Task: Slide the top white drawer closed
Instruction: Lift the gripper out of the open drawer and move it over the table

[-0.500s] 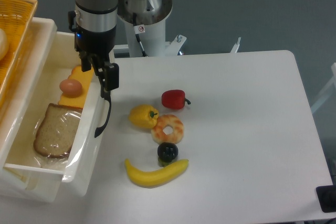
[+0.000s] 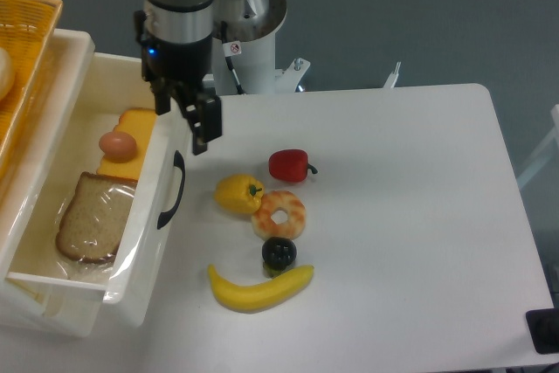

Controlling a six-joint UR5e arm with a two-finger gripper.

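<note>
Tool [image 2: 194, 125] lifted off handle, glossy top white drawer [image 2: 140, 242] open

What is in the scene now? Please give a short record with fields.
drawer: top white drawer open, black handle facing the table
drawer contents: bread slice, egg, cheese
gripper: gripper above the drawer's front edge, not touching the handle; open or shut unclear
table items: red pepper, yellow pepper, donut, dark berry, banana
top left: yellow basket
</note>
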